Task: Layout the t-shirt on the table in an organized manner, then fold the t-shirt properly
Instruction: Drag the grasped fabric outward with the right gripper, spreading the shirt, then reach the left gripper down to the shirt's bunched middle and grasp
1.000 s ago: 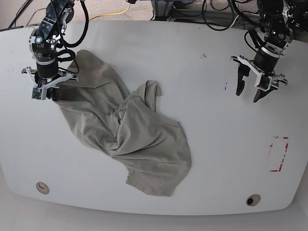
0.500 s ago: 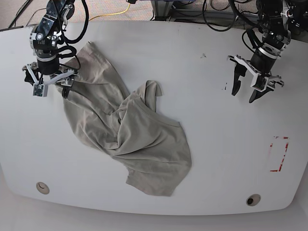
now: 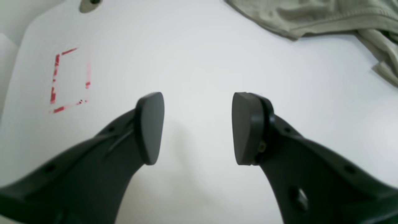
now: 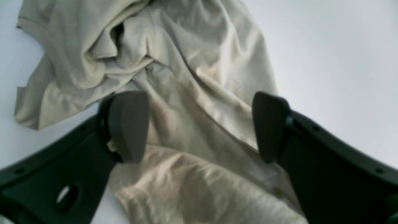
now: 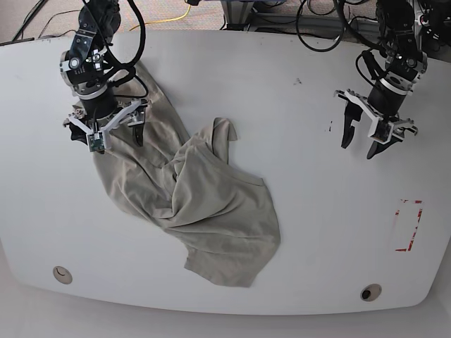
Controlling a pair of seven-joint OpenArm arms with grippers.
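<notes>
One table (image 5: 296,211); one t-shirt (image 5: 190,204); two round holes (image 5: 371,292).

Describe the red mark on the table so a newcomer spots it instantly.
Start at the white table, on the side below the left hand. Near that edge, just above a round hole, sits the red mark: a broken rectangle outline, the only red thing there.

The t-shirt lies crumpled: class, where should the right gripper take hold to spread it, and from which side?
Probably the outer edge of the t-shirt under the open right gripper, coming in at a slant from above. There the cloth lies fairly flat and single-layered, while the middle is bunched in overlapping folds.
</notes>
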